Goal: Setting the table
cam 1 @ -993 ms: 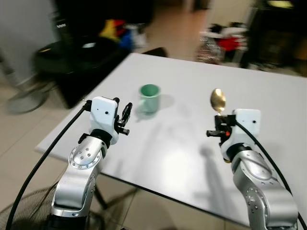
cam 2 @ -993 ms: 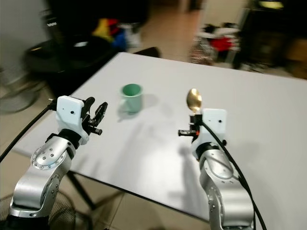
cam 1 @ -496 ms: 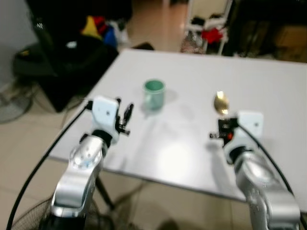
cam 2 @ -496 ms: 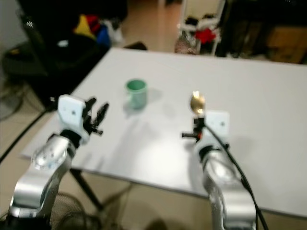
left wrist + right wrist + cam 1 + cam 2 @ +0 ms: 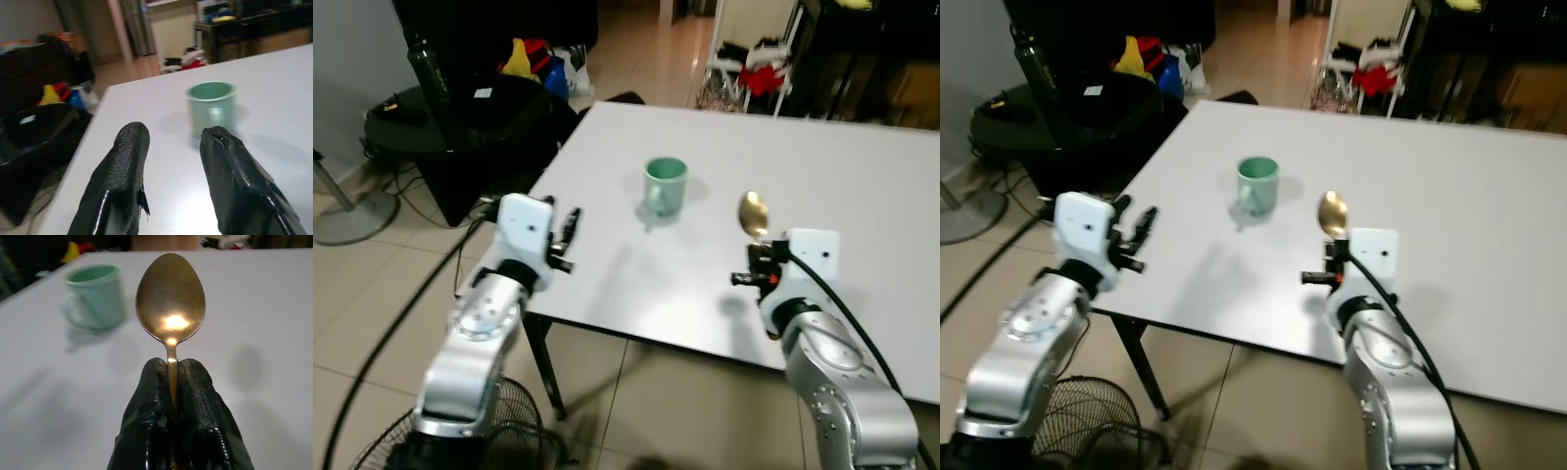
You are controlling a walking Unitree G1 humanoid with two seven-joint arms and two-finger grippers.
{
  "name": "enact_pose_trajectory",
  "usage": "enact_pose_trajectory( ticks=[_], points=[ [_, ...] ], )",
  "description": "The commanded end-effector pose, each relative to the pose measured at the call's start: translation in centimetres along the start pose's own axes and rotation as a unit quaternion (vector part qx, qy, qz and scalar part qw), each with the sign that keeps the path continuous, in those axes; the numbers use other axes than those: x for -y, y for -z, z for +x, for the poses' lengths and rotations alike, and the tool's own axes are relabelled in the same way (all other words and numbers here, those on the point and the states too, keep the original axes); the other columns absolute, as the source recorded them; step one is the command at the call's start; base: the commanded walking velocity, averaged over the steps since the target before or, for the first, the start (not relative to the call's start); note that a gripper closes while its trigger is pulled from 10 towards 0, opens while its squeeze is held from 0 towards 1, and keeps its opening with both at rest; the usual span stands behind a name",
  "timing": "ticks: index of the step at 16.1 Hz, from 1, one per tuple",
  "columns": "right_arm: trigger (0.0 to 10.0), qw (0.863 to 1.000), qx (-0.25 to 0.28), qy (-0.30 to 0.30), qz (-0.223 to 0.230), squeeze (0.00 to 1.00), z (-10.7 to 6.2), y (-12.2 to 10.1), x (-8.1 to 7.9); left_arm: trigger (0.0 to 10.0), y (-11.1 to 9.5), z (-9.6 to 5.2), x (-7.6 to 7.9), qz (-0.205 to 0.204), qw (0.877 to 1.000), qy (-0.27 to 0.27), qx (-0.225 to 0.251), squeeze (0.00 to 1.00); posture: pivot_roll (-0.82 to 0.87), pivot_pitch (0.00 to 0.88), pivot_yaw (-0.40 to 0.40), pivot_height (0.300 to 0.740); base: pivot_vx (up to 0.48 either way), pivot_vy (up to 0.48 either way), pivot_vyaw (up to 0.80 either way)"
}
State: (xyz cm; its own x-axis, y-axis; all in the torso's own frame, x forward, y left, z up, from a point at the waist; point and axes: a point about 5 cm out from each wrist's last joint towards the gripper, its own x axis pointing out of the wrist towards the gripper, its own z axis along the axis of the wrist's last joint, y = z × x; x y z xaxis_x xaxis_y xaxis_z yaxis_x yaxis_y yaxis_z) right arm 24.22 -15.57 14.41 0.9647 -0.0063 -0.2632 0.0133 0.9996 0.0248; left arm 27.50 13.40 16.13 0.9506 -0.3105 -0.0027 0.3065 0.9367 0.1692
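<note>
**Spoon gripped above the counter**

The right end effector [image 5: 172, 377] is clenched on a glossy gold spoon [image 5: 170, 298], bowl upright, lower right of centre. The left end effector [image 5: 173, 161] hangs released, fingers apart, at the smooth white counter [image 5: 862, 176] edge. A mint-green ceramic mug [image 5: 665, 184] stands centre frame.

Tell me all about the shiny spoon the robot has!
The spoon is gold-coloured metal with a smooth oval bowl that catches a bright spot of light. The right claw is shut on its thin handle, just under the bowl, so the rest of the handle is hidden. It is held in the air over the white table, bowl end pointing up. The green mug stands apart, to the spoon's left.
</note>
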Motion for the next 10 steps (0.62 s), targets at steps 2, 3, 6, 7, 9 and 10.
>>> enact_pose_trajectory(
  ticks=[2,3,6,7,9,10],
  points=[
    [10.0,1.0,-0.014,-0.002,-0.017,0.0,0.7,-0.3,0.4,10.0,0.4,0.0,0.2,0.005,0.999,0.03,-0.014,0.0,0.0,0.0,0.084,0.74,0.0,0.0,0.0],
    [10.0,0.999,-0.026,-0.001,-0.023,0.0,0.8,-0.2,0.6,10.0,0.5,-0.1,0.4,0.007,0.999,0.04,-0.016,0.0,0.0,0.0,0.084,0.74,0.0,0.0,0.0],
    [10.0,0.995,-0.083,0.023,-0.046,0.0,1.7,0.5,2.9,10.0,0.6,-0.4,1.3,0.003,0.995,0.101,-0.022,0.0,0.01,0.0,0.084,0.74,0.0,0.0,0.0],
    [10.0,0.994,-0.091,0.025,-0.046,0.0,1.8,0.6,3.2,10.0,0.6,-0.5,1.4,0.003,0.994,0.11,-0.022,0.0,0.01,0.0,0.084,0.74,0.0,0.0,0.0],
    [10.0,0.993,-0.111,0.028,-0.041,0.0,2.1,0.6,3.9,10.0,0.6,-0.8,1.8,-0.002,0.99,0.142,-0.025,0.0,0.01,0.0,0.081,0.74,0.0,0.0,0.0],
    [10.0,0.989,-0.14,0.025,-0.043,0.0,2.2,1.1,4.5,10.0,0.9,-1.4,2.5,0.003,0.981,0.189,-0.039,0.0,0.01,0.0,0.079,0.74,0.0,0.0,0.0]
  ],
)
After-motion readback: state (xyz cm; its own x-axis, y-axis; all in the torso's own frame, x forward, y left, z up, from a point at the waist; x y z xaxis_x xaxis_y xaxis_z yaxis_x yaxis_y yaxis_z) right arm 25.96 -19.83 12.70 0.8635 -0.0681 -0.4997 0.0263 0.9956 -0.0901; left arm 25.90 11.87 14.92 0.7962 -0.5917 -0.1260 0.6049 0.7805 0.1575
